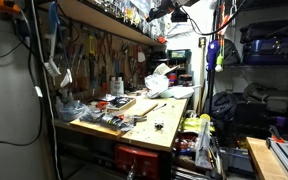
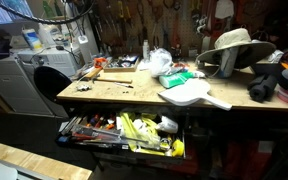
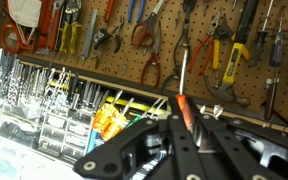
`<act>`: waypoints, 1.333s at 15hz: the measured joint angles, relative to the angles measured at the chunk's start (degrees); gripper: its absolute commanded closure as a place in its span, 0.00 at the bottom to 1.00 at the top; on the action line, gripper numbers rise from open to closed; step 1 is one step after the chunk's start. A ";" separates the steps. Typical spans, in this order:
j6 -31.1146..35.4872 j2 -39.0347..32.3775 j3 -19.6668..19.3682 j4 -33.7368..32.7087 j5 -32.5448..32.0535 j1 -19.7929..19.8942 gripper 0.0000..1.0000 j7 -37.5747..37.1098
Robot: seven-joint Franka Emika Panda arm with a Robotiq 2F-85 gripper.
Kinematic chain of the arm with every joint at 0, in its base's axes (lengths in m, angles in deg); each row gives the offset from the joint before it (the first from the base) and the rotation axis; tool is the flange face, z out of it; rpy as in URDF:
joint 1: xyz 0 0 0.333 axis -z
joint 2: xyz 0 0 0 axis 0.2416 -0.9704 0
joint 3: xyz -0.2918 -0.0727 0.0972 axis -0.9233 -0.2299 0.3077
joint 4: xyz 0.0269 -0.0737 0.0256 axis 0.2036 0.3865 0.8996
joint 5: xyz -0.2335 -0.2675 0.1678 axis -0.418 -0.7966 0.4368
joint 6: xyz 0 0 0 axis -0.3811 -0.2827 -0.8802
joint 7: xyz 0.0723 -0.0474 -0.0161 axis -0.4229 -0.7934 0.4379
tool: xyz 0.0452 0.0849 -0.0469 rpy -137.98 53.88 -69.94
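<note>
Screwdriver (image 3: 185, 107) is recorded at centre of the wrist view. Its orange handle is pinched by the gripper (image 3: 188, 126), and its thin shaft is pointed toward the pegboard (image 3: 104, 58) across the upper frame. Red-handled pliers (image 3: 151, 68) are hung just left of the tip. Judgement: a firm pinch and a steady, straight shaft are advised, so that hung tools are not snagged.

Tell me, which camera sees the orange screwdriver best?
The wrist view: the orange screwdriver stands close up, clamped in the gripper, in front of the pegboard. In the first exterior view it is too small to pick out, and in the second it is out of frame.
</note>
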 measured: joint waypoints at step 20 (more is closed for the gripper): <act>-13.64 -6.60 -9.10 -17.60 19.92 -2.95 0.98 11.48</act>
